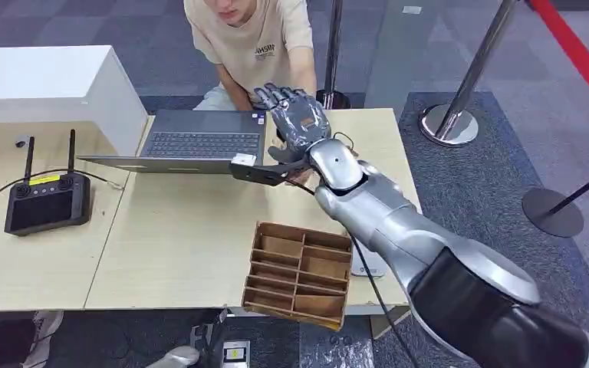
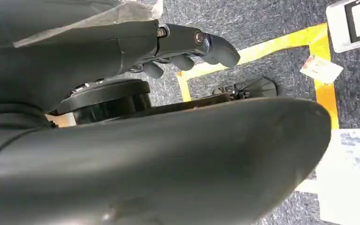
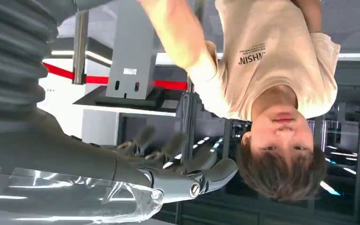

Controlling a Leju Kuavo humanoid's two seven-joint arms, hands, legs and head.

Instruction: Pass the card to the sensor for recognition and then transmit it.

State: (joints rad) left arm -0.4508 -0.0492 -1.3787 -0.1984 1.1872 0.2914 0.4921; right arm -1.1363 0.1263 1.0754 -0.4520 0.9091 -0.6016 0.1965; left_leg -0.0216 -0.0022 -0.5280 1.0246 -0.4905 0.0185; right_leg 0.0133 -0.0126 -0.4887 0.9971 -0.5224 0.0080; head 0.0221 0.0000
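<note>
Grey carpet is surrounding a pale wooden table [image 1: 184, 230] holding a laptop [image 1: 199, 142]. Beside the laptop, the right hand [image 1: 295, 123] is hovering open-fingered, empty; the card's whereabouts are unclear.

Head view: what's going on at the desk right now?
The robot's right hand is raised over the far edge of the table, fingers spread and angled upward, toward a person seated behind the laptop. No card is visible in that hand. A cardboard tray sits at the near edge and a remote controller lies to the left. The left hand hangs low over the floor, holding nothing.
</note>
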